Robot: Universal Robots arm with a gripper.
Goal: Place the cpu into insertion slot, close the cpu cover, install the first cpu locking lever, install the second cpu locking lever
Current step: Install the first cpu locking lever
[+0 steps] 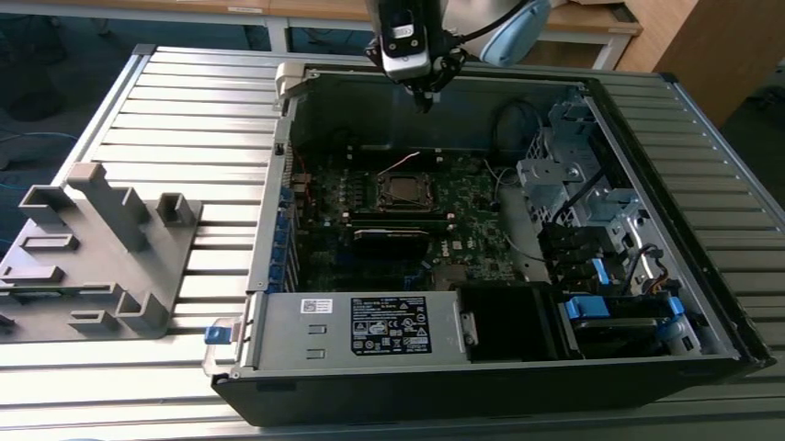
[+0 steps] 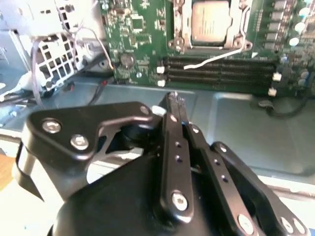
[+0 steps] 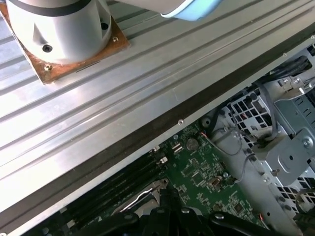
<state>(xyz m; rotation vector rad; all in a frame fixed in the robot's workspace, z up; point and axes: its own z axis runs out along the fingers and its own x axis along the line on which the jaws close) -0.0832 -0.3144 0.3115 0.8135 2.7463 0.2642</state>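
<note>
Starting at the exterior view's left, a grey moulded fixture (image 1: 105, 248) sits on the slatted metal table (image 1: 184, 119). Just right of it is the opened computer case (image 1: 491, 390). A labelled silver power-supply box (image 1: 368, 326) fills the case's near left corner.

The gripper (image 1: 425, 99) hangs above the case's far wall, pointing down, well apart from the board below it. In the second wrist view its black fingers (image 2: 172, 129) are pressed together to a single tip (image 2: 173, 98) – nothing is between them.

Towards the middle of the green board, the cpu (image 1: 403, 190) lies flat in the insertion slot (image 1: 406, 206). Its dull silver face (image 2: 210, 20) points up. The silvery cpu cover (image 2: 179, 24) frames the chip on both sides and appears to lie down around it – whether it is latched I cannot tell. A thin pale strip (image 2: 211, 59) crosses the long black memory slots (image 2: 221, 70) beside the socket.

Further right stand the metal drive cage (image 1: 576, 184) and, nearer, blue plastic tabs (image 1: 620, 308).
</note>
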